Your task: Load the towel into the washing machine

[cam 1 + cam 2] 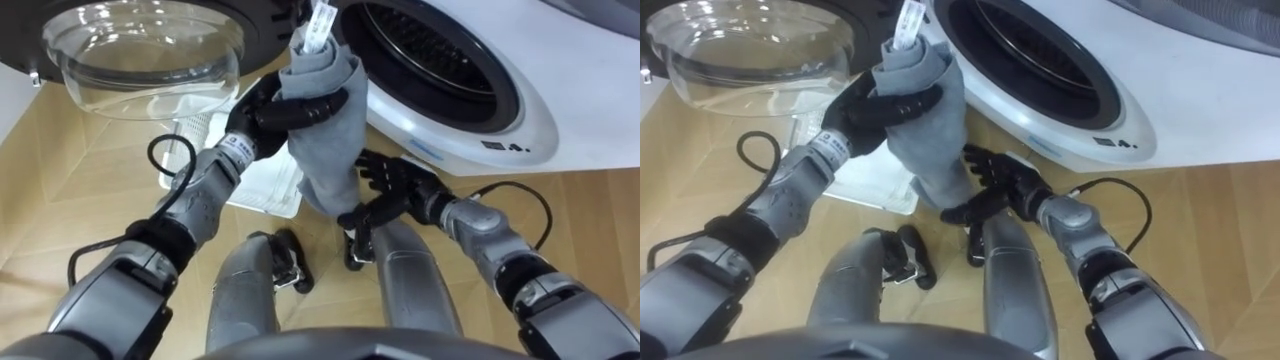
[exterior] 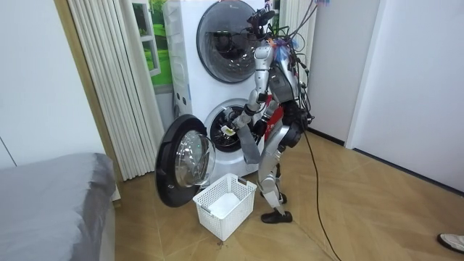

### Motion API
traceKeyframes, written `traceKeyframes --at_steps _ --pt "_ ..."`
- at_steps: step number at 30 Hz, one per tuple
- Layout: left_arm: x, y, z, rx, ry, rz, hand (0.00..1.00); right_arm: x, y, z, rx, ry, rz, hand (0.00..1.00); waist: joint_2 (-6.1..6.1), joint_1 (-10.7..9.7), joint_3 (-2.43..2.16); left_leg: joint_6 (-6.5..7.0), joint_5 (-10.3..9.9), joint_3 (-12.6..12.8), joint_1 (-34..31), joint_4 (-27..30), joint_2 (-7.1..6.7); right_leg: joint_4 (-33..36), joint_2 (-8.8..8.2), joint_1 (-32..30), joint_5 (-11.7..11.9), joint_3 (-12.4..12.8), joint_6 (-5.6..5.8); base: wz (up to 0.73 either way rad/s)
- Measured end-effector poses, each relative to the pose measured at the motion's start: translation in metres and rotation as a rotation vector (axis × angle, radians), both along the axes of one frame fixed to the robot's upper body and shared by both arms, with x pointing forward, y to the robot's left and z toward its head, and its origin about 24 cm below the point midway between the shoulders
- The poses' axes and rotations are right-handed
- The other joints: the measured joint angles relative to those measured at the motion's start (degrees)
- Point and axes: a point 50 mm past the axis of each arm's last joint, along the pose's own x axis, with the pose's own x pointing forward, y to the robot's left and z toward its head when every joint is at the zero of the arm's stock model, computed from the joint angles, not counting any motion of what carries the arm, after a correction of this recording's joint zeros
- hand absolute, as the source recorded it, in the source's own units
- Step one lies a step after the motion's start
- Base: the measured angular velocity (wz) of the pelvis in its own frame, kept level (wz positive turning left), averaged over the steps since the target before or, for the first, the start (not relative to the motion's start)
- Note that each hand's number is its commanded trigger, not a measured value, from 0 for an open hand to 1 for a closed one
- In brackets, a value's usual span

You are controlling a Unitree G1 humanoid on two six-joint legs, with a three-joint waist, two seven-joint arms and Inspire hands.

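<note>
A grey towel (image 1: pixel 325 120) hangs bunched from my left hand (image 1: pixel 285 108), whose fingers are curled round its top just below the washer's round opening (image 1: pixel 440 60). My right hand (image 1: pixel 395 190) sits lower, fingers spread, thumb under the towel's hanging end. The washer door (image 1: pixel 150 50) swings open to my left. In the room view I stand bent slightly before the lower washing machine (image 2: pixel 228 127), with the towel (image 2: pixel 250 145) dangling by the drum.
A white plastic laundry basket (image 2: pixel 225 204) stands on the wood floor just left of my feet, empty. A second machine (image 2: pixel 225 32) is stacked above. A grey bed (image 2: pixel 51 203) lies at the room view's left.
</note>
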Motion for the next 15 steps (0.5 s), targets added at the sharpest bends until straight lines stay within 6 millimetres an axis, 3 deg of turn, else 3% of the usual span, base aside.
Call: traceKeyframes --at_steps 15 --pt "0.0001 0.0042 0.0009 0.043 -0.012 -0.021 1.0 0.0015 -0.0104 0.0022 -0.025 -0.006 -0.007 0.0 1.22 0.19 -0.11 -0.22 0.2 0.18 0.12 -0.6 -0.18 -0.12 -0.02 -0.16 -0.01 0.26 0.0 0.0"
